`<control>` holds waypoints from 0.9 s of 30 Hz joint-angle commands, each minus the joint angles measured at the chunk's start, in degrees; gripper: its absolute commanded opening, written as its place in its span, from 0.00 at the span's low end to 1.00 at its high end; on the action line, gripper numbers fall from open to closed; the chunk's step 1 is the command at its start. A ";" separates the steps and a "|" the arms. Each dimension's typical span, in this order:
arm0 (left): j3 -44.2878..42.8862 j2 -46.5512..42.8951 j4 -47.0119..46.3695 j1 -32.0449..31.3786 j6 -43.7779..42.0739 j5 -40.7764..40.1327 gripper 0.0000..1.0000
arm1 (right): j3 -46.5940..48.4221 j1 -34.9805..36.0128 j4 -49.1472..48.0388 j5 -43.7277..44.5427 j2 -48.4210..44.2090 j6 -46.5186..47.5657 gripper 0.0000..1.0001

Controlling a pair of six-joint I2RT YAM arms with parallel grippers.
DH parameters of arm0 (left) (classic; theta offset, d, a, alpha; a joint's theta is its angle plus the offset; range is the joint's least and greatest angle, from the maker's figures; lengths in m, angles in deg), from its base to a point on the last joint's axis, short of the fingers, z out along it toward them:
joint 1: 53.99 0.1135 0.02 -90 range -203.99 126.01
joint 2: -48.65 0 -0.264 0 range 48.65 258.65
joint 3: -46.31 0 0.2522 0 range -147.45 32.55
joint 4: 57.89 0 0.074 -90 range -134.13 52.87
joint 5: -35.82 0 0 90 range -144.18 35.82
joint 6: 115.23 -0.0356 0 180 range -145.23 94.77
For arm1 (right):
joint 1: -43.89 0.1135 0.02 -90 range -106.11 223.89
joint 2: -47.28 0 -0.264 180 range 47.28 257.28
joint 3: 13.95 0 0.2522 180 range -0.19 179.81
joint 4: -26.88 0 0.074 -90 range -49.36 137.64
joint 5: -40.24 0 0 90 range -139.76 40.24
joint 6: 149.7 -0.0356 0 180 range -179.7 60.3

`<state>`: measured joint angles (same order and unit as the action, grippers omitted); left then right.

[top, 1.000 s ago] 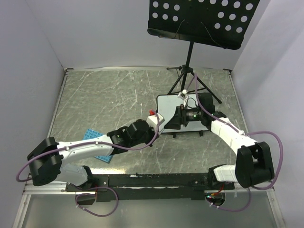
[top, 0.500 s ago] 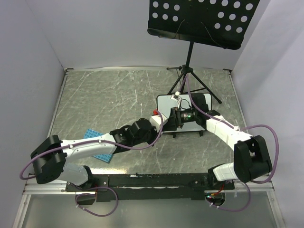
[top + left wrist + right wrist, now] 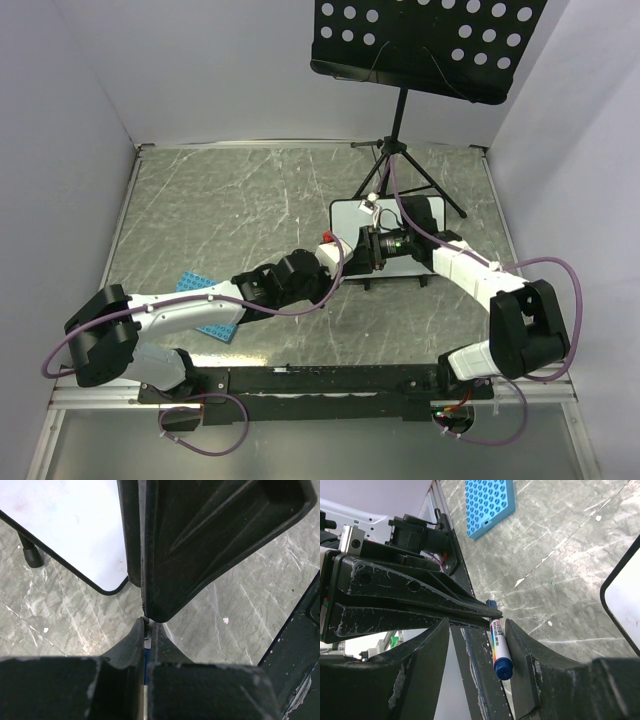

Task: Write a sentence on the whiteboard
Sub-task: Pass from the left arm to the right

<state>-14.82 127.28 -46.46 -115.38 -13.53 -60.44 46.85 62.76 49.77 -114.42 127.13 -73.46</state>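
The whiteboard (image 3: 350,212) stands on short black feet at mid-table, its near half covered by the arms; its corner shows as plain white in the left wrist view (image 3: 65,525) and the right wrist view (image 3: 626,605). The sentence is out of view. My left gripper (image 3: 340,252) (image 3: 148,625) is shut on a white marker with a blue cap (image 3: 499,647). My right gripper (image 3: 362,250) (image 3: 477,625) straddles the marker and the left fingers (image 3: 420,607). One right finger (image 3: 525,665) touches the marker; the other (image 3: 420,670) stands apart, so the jaws are open.
A blue studded plate (image 3: 205,305) (image 3: 489,502) lies flat by the left arm. A black perforated music stand (image 3: 420,45) rises behind the whiteboard, its tripod legs (image 3: 432,195) spread on the table. White walls close in three sides.
My right gripper has moved left onto the marker in the left gripper, and its jaws have narrowed round it. The left arm shifted slightly right, then held still.
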 commanded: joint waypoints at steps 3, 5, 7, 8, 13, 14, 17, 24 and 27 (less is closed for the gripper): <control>-2.37 -1.02 -2.42 -0.40 -0.54 -0.51 0.01 | 3.66 1.08 2.65 -0.91 1.18 2.59 0.56; -2.37 -1.02 -2.42 -0.40 -0.46 -0.51 0.01 | 4.19 1.34 3.88 -0.38 1.44 3.65 0.53; -2.28 -1.20 -2.68 -0.40 -0.37 -0.42 0.01 | 4.46 1.34 4.32 -0.55 1.62 3.91 0.52; -2.28 -1.20 -2.77 -0.40 -0.28 -0.50 0.01 | 4.46 1.43 4.32 -0.38 1.71 4.00 0.52; -2.20 -1.73 -2.95 -0.40 -0.19 -0.42 0.01 | 4.63 1.52 4.67 -0.29 1.97 4.53 0.51; -2.20 -1.81 -2.77 -0.40 -0.19 -0.42 0.01 | 4.63 1.52 4.85 -0.29 2.06 4.62 0.50; -2.28 -1.99 -2.77 -0.49 -0.28 -0.51 0.01 | 4.98 1.69 5.37 -0.11 2.32 5.14 0.46; -2.20 -2.34 -2.68 -0.40 -0.10 -1.03 0.01 | 5.34 1.52 6.17 -0.11 2.32 5.76 0.28; -2.02 -2.69 -2.59 -0.40 -0.02 -1.47 0.01 | 5.60 1.69 6.52 -0.37 2.41 6.29 0.18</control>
<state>-14.82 126.62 -46.35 -115.59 -13.53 -60.53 49.52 63.63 55.37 -112.28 128.90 -67.90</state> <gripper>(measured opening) 0.042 0.243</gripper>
